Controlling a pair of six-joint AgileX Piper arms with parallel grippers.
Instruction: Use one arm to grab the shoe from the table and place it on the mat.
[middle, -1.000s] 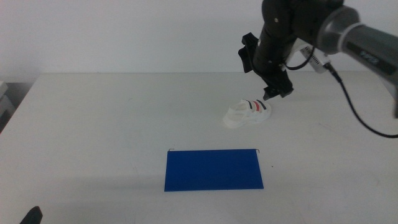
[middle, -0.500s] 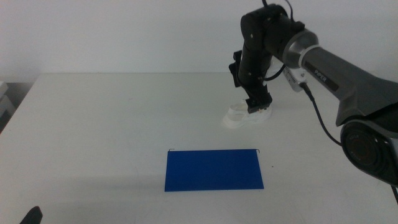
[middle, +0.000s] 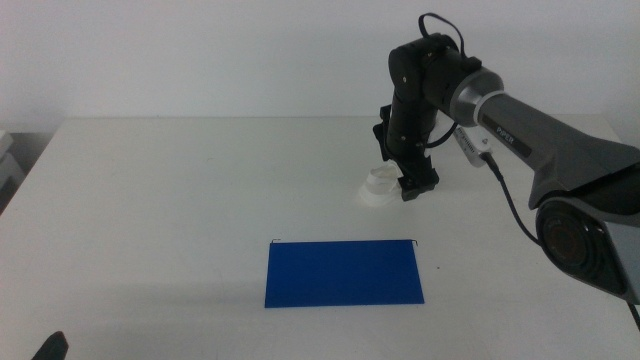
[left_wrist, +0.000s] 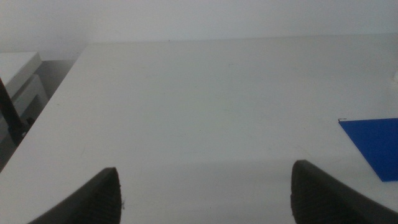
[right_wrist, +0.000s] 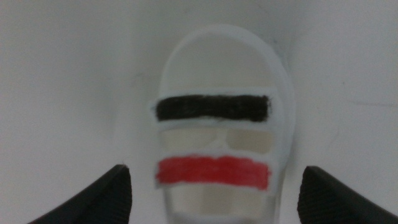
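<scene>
My left gripper waits spread wide near the table's front edge. The blue mat lies bare. Beyond it, my right gripper straddles the shoe, jaws apart. Grasp, lift and placement remain.

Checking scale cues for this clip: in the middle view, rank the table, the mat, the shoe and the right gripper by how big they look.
1. table
2. mat
3. shoe and right gripper: unranked, since the gripper, down over the shoe, hides much of it.
</scene>
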